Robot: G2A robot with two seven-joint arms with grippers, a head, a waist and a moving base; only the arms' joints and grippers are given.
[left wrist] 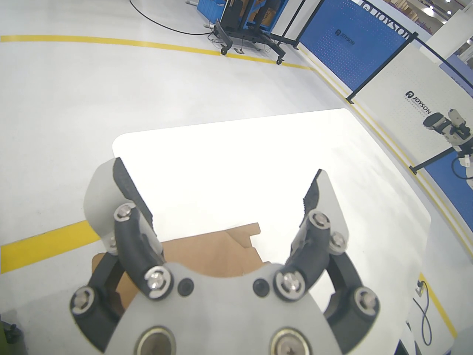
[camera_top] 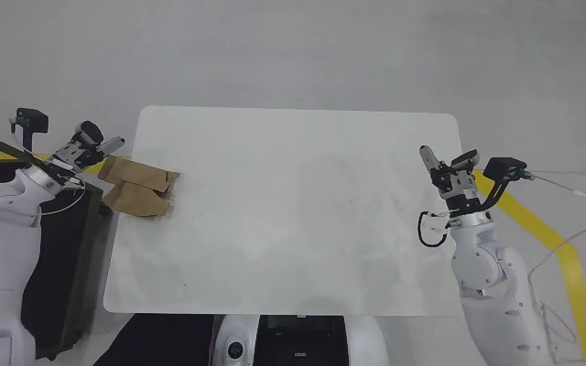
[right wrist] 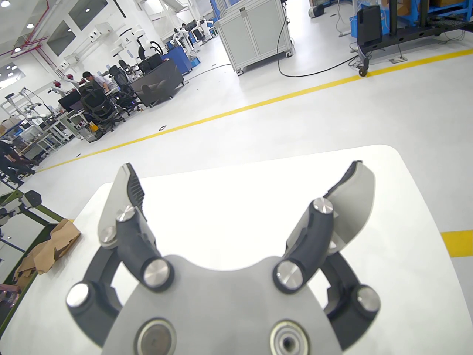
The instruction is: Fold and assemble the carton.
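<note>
Lying at the edge of the table [camera_top: 293,229] on the left arm's side, the carton [camera_top: 137,188] is a flat brown sheet of cardboard with its flaps splayed out, not set up as a box. One end of it sticks out a little past the table's rim, toward a dark bin [camera_top: 64,265] that stands on the floor just beside the table.

The left gripper [camera_top: 101,139] hangs over that outer end of the carton, close to its far corner. Its fingers [left wrist: 133,193] are spread wide with nothing between them. From its own wrist camera, the cardboard [left wrist: 218,253] lies below and behind the fingertips, and bare white table shows in the gap [left wrist: 218,171]. I can't say whether a finger touches the cardboard.

The right gripper [camera_top: 448,154] sits across the table at the opposite edge, well apart from the carton. It too is spread open and holds nothing [right wrist: 242,167], with its dark ribbed pads [right wrist: 135,186] facing each other over the bare tabletop. From that side the carton [right wrist: 55,245] shows as a crumpled brown shape at the far rim, with its flaps overlapping and partly over the edge.

A yellow line [camera_top: 540,229] runs across the pale floor past the right arm.
</note>
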